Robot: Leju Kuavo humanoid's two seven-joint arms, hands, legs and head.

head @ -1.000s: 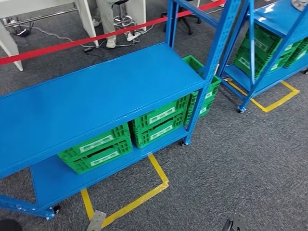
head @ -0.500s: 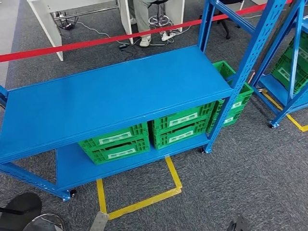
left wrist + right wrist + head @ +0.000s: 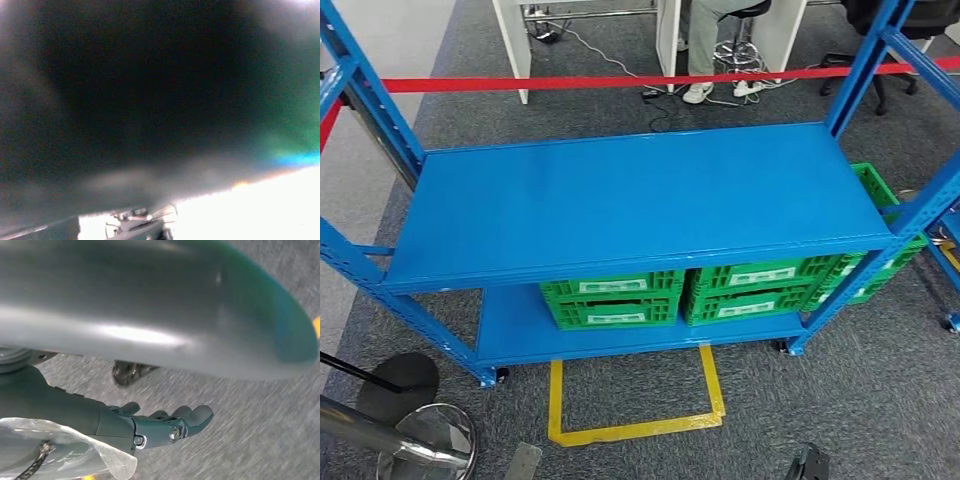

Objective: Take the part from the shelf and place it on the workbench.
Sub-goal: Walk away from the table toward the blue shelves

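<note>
Rt hand (image 3: 162, 427): fingers (image 3: 192, 416) stretched nearly straight, close together, above grey carpet (image 3: 848, 400). 1 clear plastic bag (image 3: 56, 452) with a dark chain-like part inside lies against the base of this hand; grip on it cannot be told. Lt hand (image 3: 521, 462): grey sliver at lower edge of head view, finger state cannot be told; lt wrist view dark, blurred.

Ahead: 1 blue shelf rack (image 3: 637, 200), 2 levels. Upper level bare. Lower level carries green crates (image 3: 610, 300) in 2 groups side by side; 1 more group outside the rack, beyond the rt end post. 1 yellow floor outline (image 3: 637, 430) in front of rack. 1 red barrier tape (image 3: 622, 82) behind. 2 round stanchion bases (image 3: 426, 445) lower lt. 1 person (image 3: 705, 40) seated at white desk beyond tape
</note>
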